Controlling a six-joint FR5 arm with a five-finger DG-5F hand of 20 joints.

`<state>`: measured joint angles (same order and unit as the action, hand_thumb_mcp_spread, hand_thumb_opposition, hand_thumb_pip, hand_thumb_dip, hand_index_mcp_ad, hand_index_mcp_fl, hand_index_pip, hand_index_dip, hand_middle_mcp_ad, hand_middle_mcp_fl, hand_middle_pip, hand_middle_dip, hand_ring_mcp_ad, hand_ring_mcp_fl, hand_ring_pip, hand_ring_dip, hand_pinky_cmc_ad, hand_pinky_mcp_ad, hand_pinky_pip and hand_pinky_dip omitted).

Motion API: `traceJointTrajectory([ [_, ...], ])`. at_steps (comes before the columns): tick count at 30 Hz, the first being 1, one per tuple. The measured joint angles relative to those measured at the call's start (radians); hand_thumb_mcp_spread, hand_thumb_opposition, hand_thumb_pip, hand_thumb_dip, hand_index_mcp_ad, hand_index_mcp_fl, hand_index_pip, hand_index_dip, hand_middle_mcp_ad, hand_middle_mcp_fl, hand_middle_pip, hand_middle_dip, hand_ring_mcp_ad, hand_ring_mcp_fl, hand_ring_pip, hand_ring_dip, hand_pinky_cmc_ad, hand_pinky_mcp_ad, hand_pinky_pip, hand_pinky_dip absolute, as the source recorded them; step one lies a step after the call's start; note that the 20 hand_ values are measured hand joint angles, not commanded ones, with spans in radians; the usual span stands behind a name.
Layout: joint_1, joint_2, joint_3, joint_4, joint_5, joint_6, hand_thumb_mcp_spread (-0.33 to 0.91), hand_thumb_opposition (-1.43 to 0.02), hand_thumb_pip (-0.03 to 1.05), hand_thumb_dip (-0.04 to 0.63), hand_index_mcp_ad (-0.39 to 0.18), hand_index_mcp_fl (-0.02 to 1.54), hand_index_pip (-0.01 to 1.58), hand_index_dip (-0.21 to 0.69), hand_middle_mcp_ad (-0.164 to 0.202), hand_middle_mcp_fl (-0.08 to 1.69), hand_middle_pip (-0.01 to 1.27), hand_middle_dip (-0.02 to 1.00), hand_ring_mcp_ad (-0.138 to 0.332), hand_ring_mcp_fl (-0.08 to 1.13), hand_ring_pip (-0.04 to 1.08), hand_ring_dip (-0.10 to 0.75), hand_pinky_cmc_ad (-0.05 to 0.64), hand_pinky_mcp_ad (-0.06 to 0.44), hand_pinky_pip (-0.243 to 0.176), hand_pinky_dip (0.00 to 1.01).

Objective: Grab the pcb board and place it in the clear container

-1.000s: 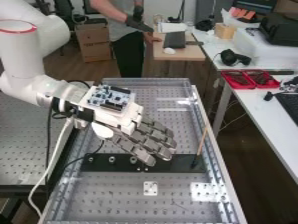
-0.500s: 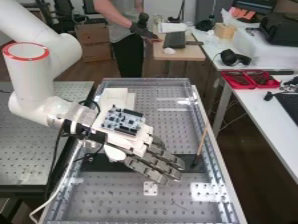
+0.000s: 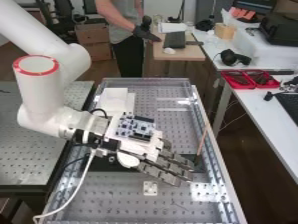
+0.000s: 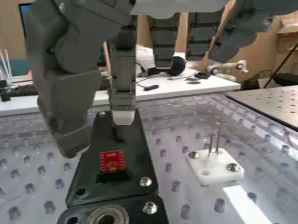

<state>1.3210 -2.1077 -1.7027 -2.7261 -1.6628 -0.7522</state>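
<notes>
The hand [image 3: 166,167] is above the black fixture [image 3: 106,163] in the high view, fingers straight and nothing between them. In the wrist view, the hand [image 4: 66,95] hangs over the same black fixture [image 4: 136,172], which carries a small red pcb board [image 4: 112,161] standing upright. One fingertip is just behind the board, apart from it as far as I can tell. Pale strips [image 3: 171,109] with bright glints lie on the bench beyond the hand; whether they belong to the clear container I cannot tell.
A white block [image 4: 216,167] with two upright metal pins sits beside the fixture. White boxes [image 3: 114,100] stand behind the arm. A thin wooden stick [image 3: 202,141] stands near the bench's right rail. Red trays [image 3: 249,80] are on the side table.
The hand has moved right and toward the bench's near end, with the arm turning along. The white boxes, formerly behind the arm, have come into sight. Its fingers remain straight.
</notes>
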Motion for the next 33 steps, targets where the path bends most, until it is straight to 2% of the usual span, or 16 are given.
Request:
traceJointTrajectory([
  [2, -0.002, -0.007, 0.007, -0.004, -0.008, -0.002, 0.56, -0.79, 0.36, 0.164, -0.122, 0.27, 1.2, 0.188, 0.091, 0.04, 0.13, 0.13, 0.145, 0.01, 0.09, -0.002, 0.281, 0.129, -0.091, 0.19],
  [4, -0.002, -0.012, 0.011, -0.008, -0.013, -0.005, 0.57, -0.79, 0.35, 0.164, -0.136, 0.26, 1.23, 0.204, 0.075, 0.04, 0.14, 0.14, 0.147, 0.02, 0.09, 0.0, 0.281, 0.134, -0.093, 0.19],
  [8, -0.004, -0.017, 0.016, -0.009, -0.022, -0.013, 0.6, -0.81, 0.35, 0.162, -0.138, 0.24, 1.29, 0.246, 0.059, 0.04, 0.14, 0.14, 0.15, 0.01, 0.09, 0.0, 0.281, 0.115, -0.093, 0.19],
  [14, -0.008, -0.021, 0.017, -0.007, -0.029, -0.017, 0.62, -0.83, 0.35, 0.188, -0.143, 0.24, 1.31, 0.265, 0.058, 0.04, 0.14, 0.14, 0.127, 0.03, 0.09, 0.0, 0.281, 0.105, -0.093, 0.19],
  [18, -0.009, -0.021, 0.016, -0.002, -0.033, -0.023, 0.68, -0.83, 0.38, 0.19, -0.18, 0.28, 1.35, 0.284, 0.058, 0.04, 0.13, 0.14, 0.134, 0.03, 0.09, -0.002, 0.283, 0.098, -0.093, 0.19],
  [23, -0.011, -0.024, 0.019, -0.001, -0.042, -0.024, 0.74, -0.83, 0.4, 0.223, -0.236, 0.35, 1.43, 0.316, 0.061, 0.04, 0.14, 0.15, 0.134, 0.03, 0.09, 0.0, 0.291, 0.099, -0.093, 0.19],
  [33, -0.016, -0.028, 0.031, -0.009, -0.055, -0.022, 0.74, -0.83, 0.4, 0.223, -0.251, 0.38, 1.43, 0.339, 0.061, 0.05, 0.14, 0.16, 0.131, 0.05, 0.09, 0.007, 0.293, 0.098, -0.093, 0.19],
])
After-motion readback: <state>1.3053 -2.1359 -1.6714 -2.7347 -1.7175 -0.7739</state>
